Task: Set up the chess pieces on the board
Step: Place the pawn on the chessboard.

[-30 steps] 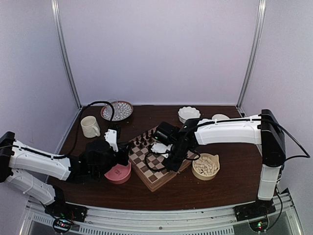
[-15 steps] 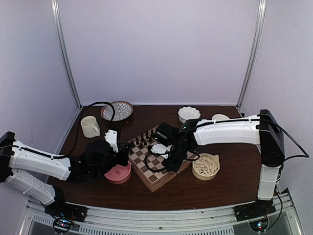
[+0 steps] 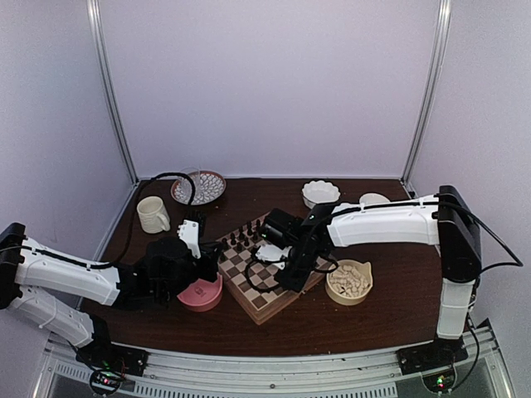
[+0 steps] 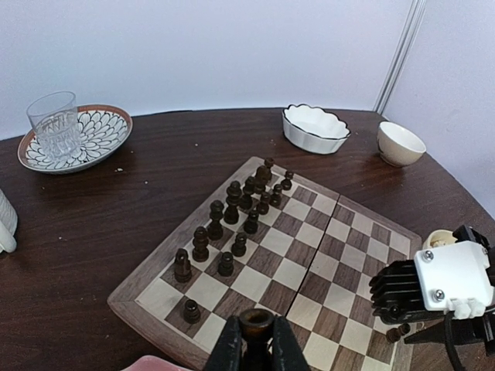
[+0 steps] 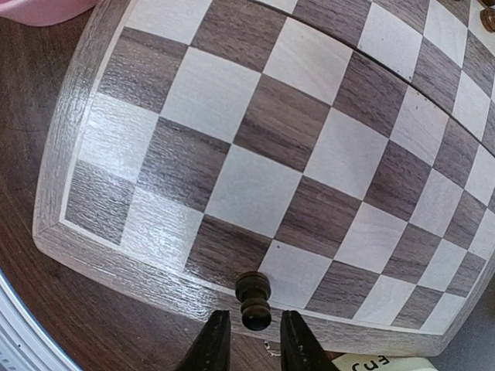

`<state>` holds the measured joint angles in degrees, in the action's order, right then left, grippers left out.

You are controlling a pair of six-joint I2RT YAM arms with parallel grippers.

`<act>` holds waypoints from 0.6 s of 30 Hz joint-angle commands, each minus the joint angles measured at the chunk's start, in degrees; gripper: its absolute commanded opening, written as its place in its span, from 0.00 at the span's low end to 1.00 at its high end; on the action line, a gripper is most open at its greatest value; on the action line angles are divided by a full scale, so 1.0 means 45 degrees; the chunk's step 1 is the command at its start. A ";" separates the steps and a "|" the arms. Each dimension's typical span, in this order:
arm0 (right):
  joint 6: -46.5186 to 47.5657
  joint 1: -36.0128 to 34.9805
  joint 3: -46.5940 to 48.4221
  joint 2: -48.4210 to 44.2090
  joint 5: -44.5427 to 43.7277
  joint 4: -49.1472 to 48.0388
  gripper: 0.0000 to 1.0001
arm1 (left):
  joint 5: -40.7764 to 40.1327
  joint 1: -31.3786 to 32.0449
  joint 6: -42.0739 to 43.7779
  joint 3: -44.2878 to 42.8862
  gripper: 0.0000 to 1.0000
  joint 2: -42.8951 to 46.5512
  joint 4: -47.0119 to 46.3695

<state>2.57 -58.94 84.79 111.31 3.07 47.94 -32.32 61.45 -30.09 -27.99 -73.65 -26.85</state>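
**Operator:** Start at the jaws. What do you find?

**Inspector:** Your right gripper has its jaws apart. There is a slim gap on either side of a dark pawn, which rests free on the last row of squares, against the border of the board. Your left gripper is clamped on a second dark piece. It hangs beside the pink bowl, just short of the board's left corner.

**Operator:** What has changed in the last second?

**Inspector:** Very little. Your right arm has sunk a touch towards the board and your left arm has not moved. No piece has changed square.

**Operator:** What does that mean for the task?

**Inspector:** The dark chess pieces stand in two ranks along the far-left edge, and the front rank appears to have a gap near the corner. The pawn between your right jaws sits on the opposite side. I judge it either misplaced or awaiting pickup, but I cannot tell which. The cream pieces lie in the tan bowl, not yet set out. You are well short of finished.
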 commanded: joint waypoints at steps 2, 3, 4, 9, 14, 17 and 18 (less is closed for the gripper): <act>-0.0064 0.0070 0.0122 0.0240 0.0038 -0.0129 0.25 | -0.0221 -0.0029 -0.0121 -0.0118 0.00 0.0155 -0.0249; -0.0063 0.0070 0.0153 0.0272 0.0040 -0.0127 0.24 | -0.0224 -0.0046 -0.0129 -0.0127 0.00 0.0131 -0.0262; -0.0065 0.0070 0.0153 0.0293 0.0055 -0.0112 0.22 | -0.0221 -0.0048 -0.0130 -0.0128 0.00 0.0116 -0.0263; -0.0063 0.0060 0.0152 0.0250 0.0035 -0.0141 0.09 | -0.0231 -0.0040 -0.0131 -0.0126 0.00 0.0144 -0.0244; -0.0049 0.0070 -0.0106 -0.0165 -0.0029 -0.0579 0.03 | -0.0439 -0.0031 -0.0285 -0.0092 0.00 0.0155 -0.0167; -0.0062 0.0070 -0.0277 -0.0375 0.0041 -0.1093 0.00 | -0.0997 -0.0047 -0.0687 -0.0014 0.00 0.0066 -0.0036; -0.0063 0.0070 -0.0272 -0.0379 0.0045 -0.1222 0.00 | -0.1136 -0.0048 -0.0752 0.0006 0.00 0.0056 -0.0020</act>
<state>2.57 -58.83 84.58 111.96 3.20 45.98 -33.69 61.45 -31.24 -27.99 -73.65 -26.63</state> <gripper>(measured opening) 0.086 0.111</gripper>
